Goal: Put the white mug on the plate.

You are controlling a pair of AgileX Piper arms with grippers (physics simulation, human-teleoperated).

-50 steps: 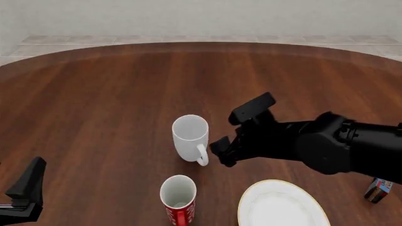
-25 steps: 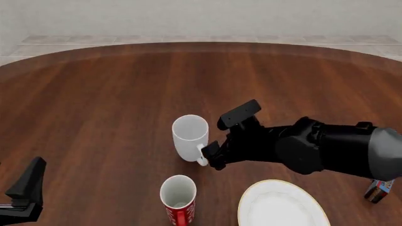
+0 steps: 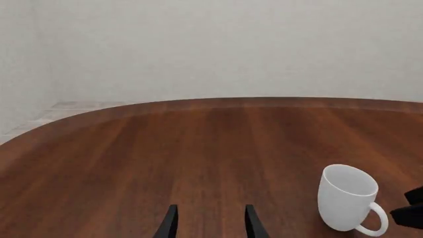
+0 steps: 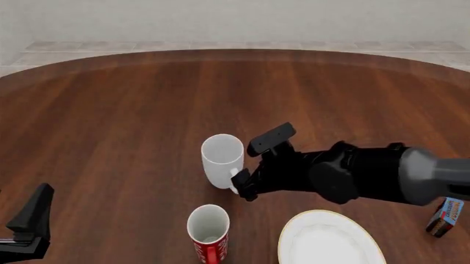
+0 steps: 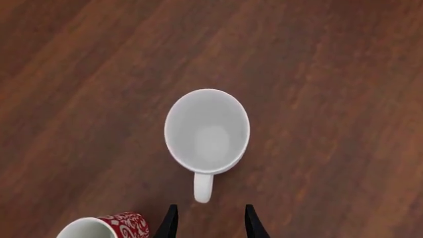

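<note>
White mug: the white mug [image 4: 222, 160] stood upright on the table [image 4: 132, 110], a little below the middle of the front frame, its handle turned toward the lower right.
Right gripper: the right gripper [image 4: 244, 186] was at the mug's handle; its fingers [image 5: 170, 221] were apart, with the handle tip just before the gap and not clamped.
Plate: the plate [image 4: 329, 238] lay at the lower right of the front frame, apart from the mug.
Red mug: the red mug [image 4: 208, 232] stood at the bottom centre, just below the white mug.
Left gripper: the left gripper [image 3: 209, 224] was spread apart and empty, over bare wood.
Small box: a small box [image 4: 443, 216] sat at the right edge.
</note>
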